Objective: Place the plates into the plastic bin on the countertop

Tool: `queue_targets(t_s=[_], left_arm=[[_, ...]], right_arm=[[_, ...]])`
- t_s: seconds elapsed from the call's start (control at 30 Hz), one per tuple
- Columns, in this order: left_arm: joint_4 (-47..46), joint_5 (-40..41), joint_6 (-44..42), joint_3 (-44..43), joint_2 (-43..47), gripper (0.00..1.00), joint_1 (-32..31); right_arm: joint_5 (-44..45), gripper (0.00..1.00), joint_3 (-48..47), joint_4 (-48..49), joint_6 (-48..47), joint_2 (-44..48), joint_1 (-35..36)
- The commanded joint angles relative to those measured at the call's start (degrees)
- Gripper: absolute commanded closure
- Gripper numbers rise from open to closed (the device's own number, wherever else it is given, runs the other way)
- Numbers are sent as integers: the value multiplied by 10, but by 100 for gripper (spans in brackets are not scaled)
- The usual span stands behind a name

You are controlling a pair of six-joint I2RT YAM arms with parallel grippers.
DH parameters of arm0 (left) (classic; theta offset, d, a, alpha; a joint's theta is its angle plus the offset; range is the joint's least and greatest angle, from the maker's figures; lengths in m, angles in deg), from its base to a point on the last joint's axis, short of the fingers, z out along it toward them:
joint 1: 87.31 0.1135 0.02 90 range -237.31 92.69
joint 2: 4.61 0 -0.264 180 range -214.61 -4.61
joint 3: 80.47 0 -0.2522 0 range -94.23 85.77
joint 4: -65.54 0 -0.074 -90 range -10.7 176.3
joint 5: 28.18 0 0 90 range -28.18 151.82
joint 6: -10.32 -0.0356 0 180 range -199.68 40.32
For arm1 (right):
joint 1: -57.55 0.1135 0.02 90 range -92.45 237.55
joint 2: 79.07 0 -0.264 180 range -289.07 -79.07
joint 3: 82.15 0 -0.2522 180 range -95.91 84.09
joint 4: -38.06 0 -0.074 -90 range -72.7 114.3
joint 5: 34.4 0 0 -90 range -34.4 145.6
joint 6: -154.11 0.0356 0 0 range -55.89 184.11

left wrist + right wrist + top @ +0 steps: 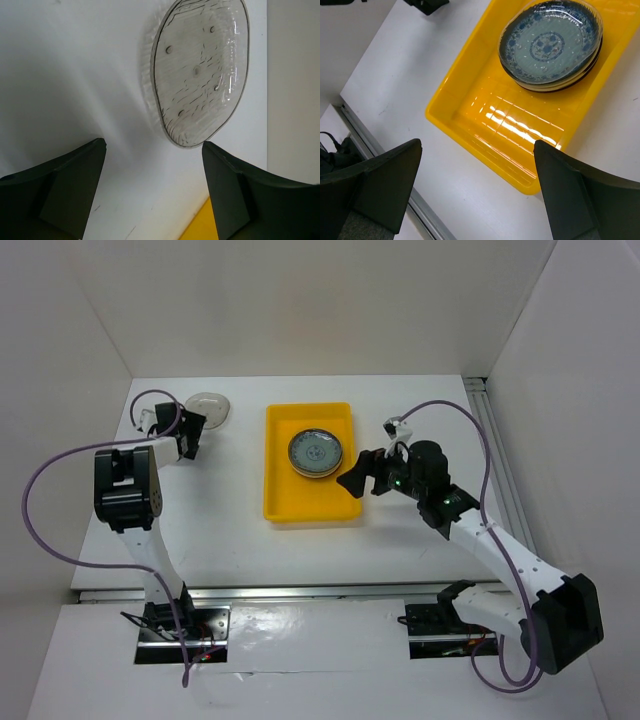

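Plates (550, 45) stacked in bin (485, 130) — count unclear; glass plate (200, 70) cropped

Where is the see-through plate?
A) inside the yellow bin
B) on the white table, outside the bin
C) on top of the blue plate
B: the clear plate lies flat on the white countertop, to the left of the yellow bin and not inside it.
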Motion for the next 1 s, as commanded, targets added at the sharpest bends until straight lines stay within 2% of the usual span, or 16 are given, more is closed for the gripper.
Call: queue_targets(t_s=[0.0,0.07,0.3,0.37,0.4,0.6,0.67,0.77,0.9,0.97], left_arm=[[42,-6,7,-34,-50,11,2],[61,0,14,-60,-68,12,2],[130,24,7,-127,-114,28,2],[136,24,7,-134,-122,39,2],[142,24,7,-135,-128,55,2],[156,4,13,-158,-158,73,15],[156,4,13,-152,-158,87,20],[149,-2,13,-144,-137,100,25],[149,-29,7,-129,-83,100,25],[130,-36,-9,-93,-38,100,25]], right_arm=[[-9,0,3,-1,-3,-10,4],[-4,0,8,4,-3,-10,4],[26,0,2,-2,-9,-15,4],[33,0,2,-7,-9,-15,4],[33,0,2,-7,-9,-15,4],[61,0,2,-23,-9,-15,4],[68,0,2,-23,-9,-1,4],[69,0,2,-23,-9,5,4],[69,0,2,-28,-9,10,4],[69,0,2,-28,-3,16,4]])
